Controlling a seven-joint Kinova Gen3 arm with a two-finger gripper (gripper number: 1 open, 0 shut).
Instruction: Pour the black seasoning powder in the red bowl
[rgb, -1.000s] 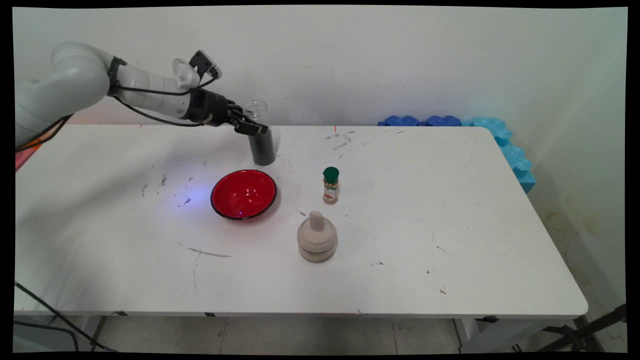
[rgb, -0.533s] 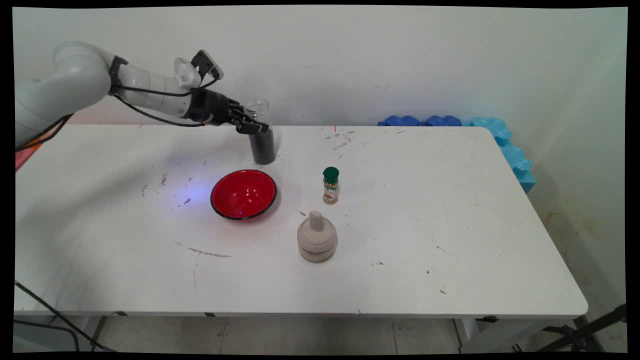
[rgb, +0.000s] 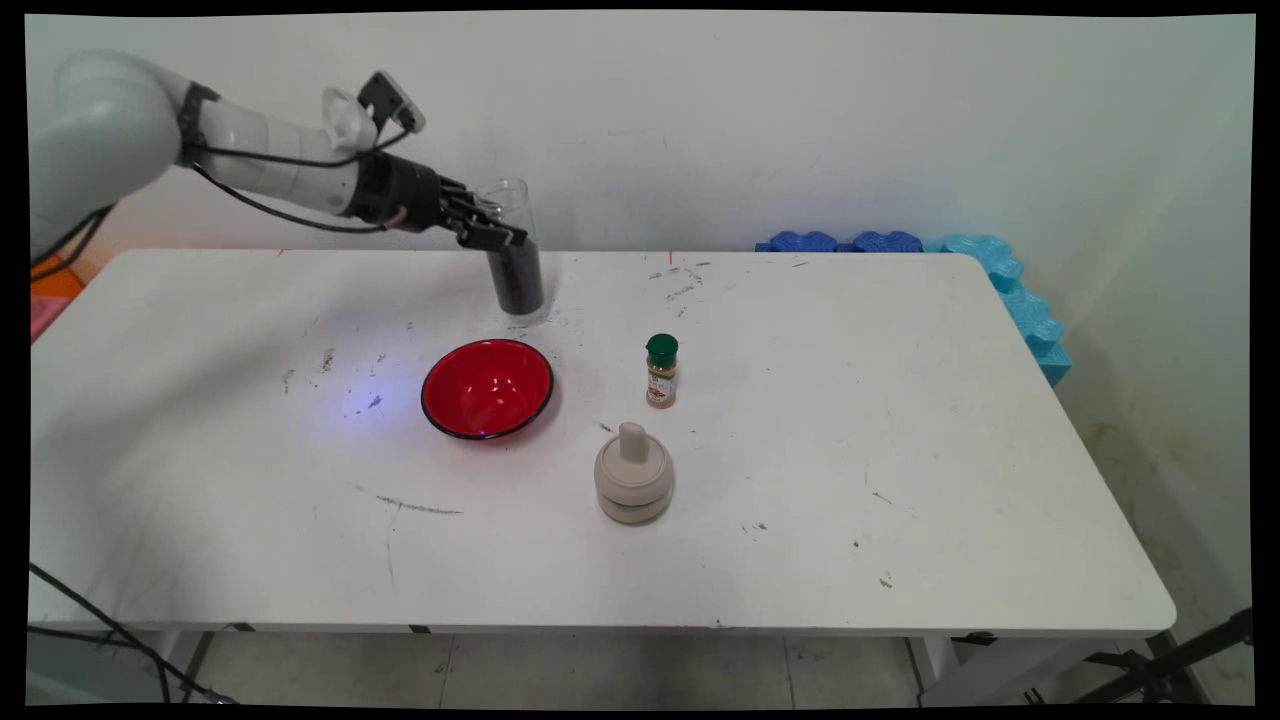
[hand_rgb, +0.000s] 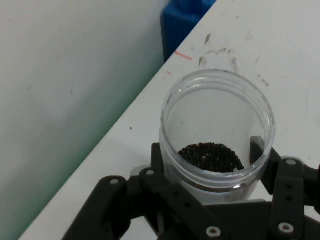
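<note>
Nearest the camera stands a beige lidded ceramic pot (rgb: 633, 476); beyond it, a small green-capped spice bottle (rgb: 661, 371) and a glossy red bowl (rgb: 487, 387). Farthest, by the wall, the black two-finger gripper (rgb: 495, 238) has its fingers closed around the upper wall of a clear open plastic jar (rgb: 512, 255) part-filled with dark seeds (hand_rgb: 211, 157), tilted slightly above the white table (rgb: 900, 450). Smooth and probably thin-walled, the jar looks slippery, bottom-heavy and apt to spill; a mid-wall hold seems safest.
</note>
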